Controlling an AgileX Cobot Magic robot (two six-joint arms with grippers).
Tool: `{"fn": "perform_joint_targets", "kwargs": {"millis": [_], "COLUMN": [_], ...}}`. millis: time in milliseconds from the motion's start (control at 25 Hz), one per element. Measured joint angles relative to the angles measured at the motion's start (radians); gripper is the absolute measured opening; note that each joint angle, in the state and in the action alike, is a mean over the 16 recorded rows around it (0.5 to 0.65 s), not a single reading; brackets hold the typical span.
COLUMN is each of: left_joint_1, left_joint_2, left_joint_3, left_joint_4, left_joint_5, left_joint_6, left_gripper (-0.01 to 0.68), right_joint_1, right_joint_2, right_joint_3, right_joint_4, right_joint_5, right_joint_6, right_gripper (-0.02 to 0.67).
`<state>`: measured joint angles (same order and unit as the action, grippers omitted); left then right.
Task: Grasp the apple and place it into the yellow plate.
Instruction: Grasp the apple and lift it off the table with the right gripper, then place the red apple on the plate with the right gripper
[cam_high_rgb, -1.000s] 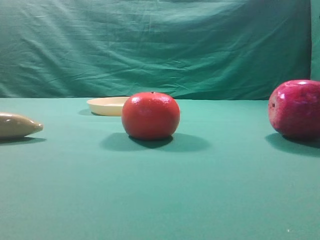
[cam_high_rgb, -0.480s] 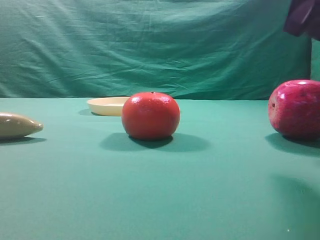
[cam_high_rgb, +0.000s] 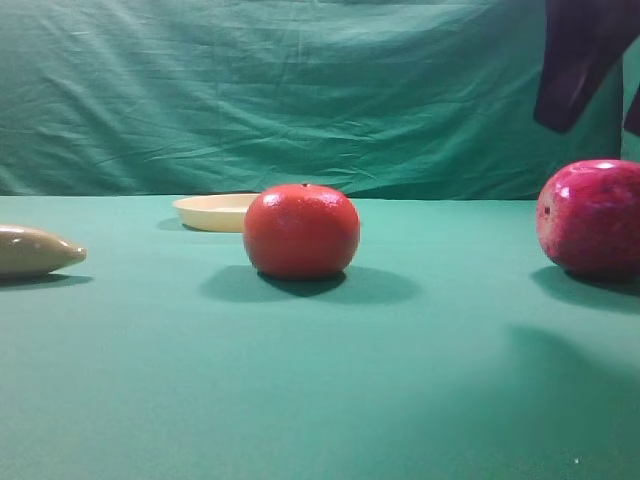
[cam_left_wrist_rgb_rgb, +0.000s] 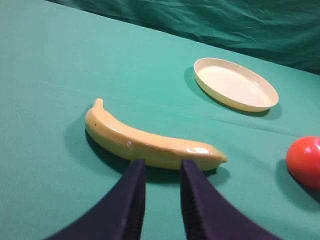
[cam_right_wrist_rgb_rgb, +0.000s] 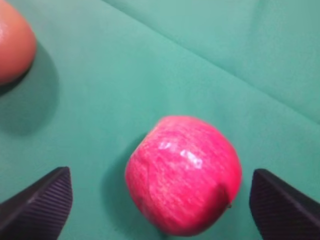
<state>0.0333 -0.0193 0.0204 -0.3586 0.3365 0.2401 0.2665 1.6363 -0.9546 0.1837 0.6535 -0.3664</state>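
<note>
The apple (cam_high_rgb: 592, 218), glossy magenta-pink, sits on the green cloth at the far right. In the right wrist view the apple (cam_right_wrist_rgb_rgb: 184, 174) lies between my right gripper's two dark fingers. My right gripper (cam_high_rgb: 592, 120) is open and hangs above the apple without touching it; it also shows in the right wrist view (cam_right_wrist_rgb_rgb: 159, 185). The yellow plate (cam_high_rgb: 215, 211) lies at the back, left of centre, and shows empty in the left wrist view (cam_left_wrist_rgb_rgb: 235, 84). My left gripper (cam_left_wrist_rgb_rgb: 161, 172) has its fingers close together with nothing between them, just short of a banana.
An orange-red round fruit (cam_high_rgb: 301, 231) stands in the middle, in front of the plate's right edge. A pale yellow banana (cam_left_wrist_rgb_rgb: 150, 142) lies at the left, showing in the high view (cam_high_rgb: 35, 250) as a beige pointed shape. A green backdrop (cam_high_rgb: 300, 90) hangs behind.
My right gripper has come down into the high view at the top right, above the apple. Its shadow has spread on the cloth at the lower right. Nothing else moved.
</note>
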Motion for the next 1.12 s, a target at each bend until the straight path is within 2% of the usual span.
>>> {"fn": "perform_joint_targets", "kwargs": {"millis": [480, 800, 1120], "left_joint_1": [0.000, 0.000, 0.000], "left_joint_2": [0.000, 0.000, 0.000], "left_joint_3": [0.000, 0.000, 0.000], "left_joint_4": [0.000, 0.000, 0.000], "left_joint_5": [0.000, 0.000, 0.000], "left_joint_6": [0.000, 0.000, 0.000], "left_gripper": [0.157, 0.157, 0.157], "right_joint_1": [0.000, 0.020, 0.113], "right_joint_2": [0.083, 0.112, 0.238], "right_joint_3": [-0.083, -0.295, -0.537], "right_joint_4": [0.012, 0.140, 0.297], "right_joint_5": [-0.036, -0.062, -0.155], "right_joint_6": [-0.002, -0.061, -0.188], "right_gripper": [0.562, 0.551, 0.551]}}
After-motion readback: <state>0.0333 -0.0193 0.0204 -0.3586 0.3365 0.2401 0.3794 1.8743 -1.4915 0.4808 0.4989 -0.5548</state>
